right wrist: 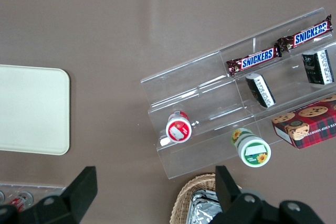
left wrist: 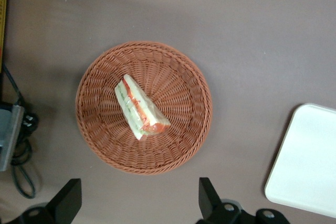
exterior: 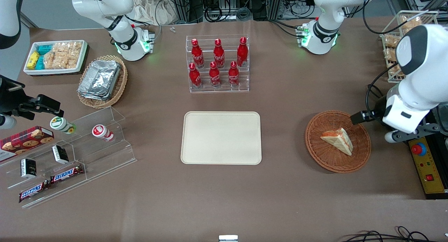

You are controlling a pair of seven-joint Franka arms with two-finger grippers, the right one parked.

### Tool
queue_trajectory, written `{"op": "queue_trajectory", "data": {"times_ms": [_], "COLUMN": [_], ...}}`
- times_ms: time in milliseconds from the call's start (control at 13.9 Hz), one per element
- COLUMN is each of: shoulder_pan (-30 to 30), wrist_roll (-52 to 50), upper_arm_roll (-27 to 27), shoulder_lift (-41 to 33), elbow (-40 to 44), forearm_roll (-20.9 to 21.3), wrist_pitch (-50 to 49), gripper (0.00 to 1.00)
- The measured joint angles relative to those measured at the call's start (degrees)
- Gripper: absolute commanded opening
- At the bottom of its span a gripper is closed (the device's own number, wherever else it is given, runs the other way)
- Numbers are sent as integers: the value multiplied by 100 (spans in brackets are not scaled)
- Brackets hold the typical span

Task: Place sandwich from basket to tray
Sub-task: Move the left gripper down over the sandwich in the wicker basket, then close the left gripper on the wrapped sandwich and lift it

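A: Front view: where's the sandwich (exterior: pixel 338 139)?
B: Right of frame, in the basket (exterior: pixel 337 141); the tray (exterior: pixel 221 137) sits centre, bare.
A: Wrist view?
B: The gripper (left wrist: pixel 137 203) hovers above the basket, fingers spread wide, holding nothing. The sandwich looks light and squashy, so I'd pinch its flat bread faces gently.

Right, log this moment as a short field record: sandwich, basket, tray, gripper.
sandwich: lying in the basket, filling edge showing, not held
basket: on the table toward the working arm's end, beside the tray
tray: nothing on it, in front of the bottle rack
gripper: open, above the table by the basket's rim, touching nothing
task state: sandwich not yet picked up
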Motion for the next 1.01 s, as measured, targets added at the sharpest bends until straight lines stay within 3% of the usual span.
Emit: {"op": "queue_trajectory", "data": {"times_ms": [721, 1009], "shoulder_pan": [40, 77], "wrist_roll": [-1982, -2119], "upper_arm_roll": [185, 267], "shoulder_lift": [412, 564], "elbow": [-1600, -2121], "forearm_roll": [12, 64], "wrist_pitch": [2058, 2921], "gripper": [100, 100]}}
